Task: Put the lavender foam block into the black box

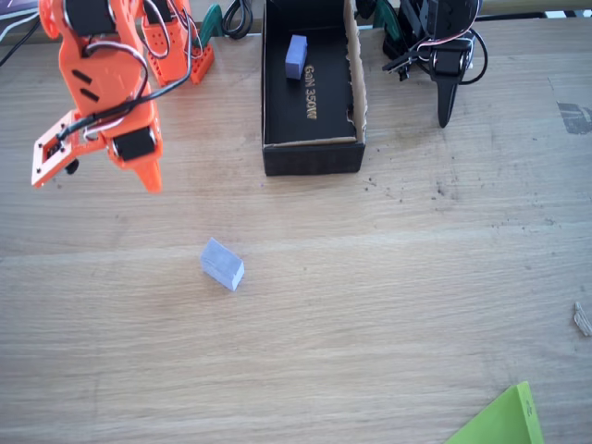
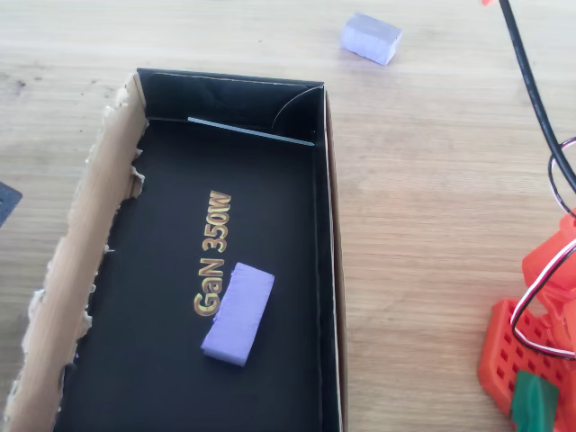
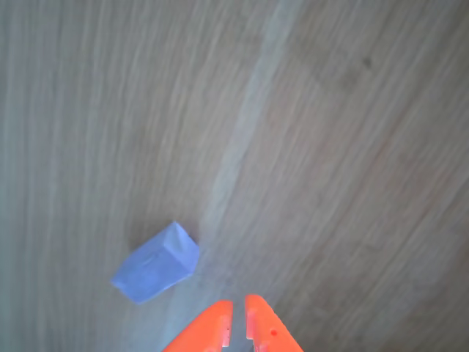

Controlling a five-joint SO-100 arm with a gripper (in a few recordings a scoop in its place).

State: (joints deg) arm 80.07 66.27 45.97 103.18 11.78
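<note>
The lavender foam block (image 1: pixel 222 264) lies on the bare wooden table, well in front of the black box (image 1: pixel 313 157) and to its left in the fixed view. It sits in front of the box's near left corner in the overhead view (image 2: pixel 371 38). My orange gripper (image 1: pixel 148 176) hangs above the table to the upper left of the block, apart from it. In the wrist view the block (image 3: pixel 155 264) is just left of the gripper (image 3: pixel 238 323), whose fingers are shut with nothing between them. The box (image 2: pixel 329 270) holds a deeper periwinkle block (image 2: pixel 238 313) beside gold "GaN 350W" lettering.
The orange arm's base (image 2: pixel 531 360) stands beside the box. A green sheet corner (image 1: pixel 504 421) pokes in at the table's front right, and a small scrap (image 1: pixel 581 319) lies at the right edge. The box's torn brown cardboard side (image 2: pixel 81 270) faces away from the base.
</note>
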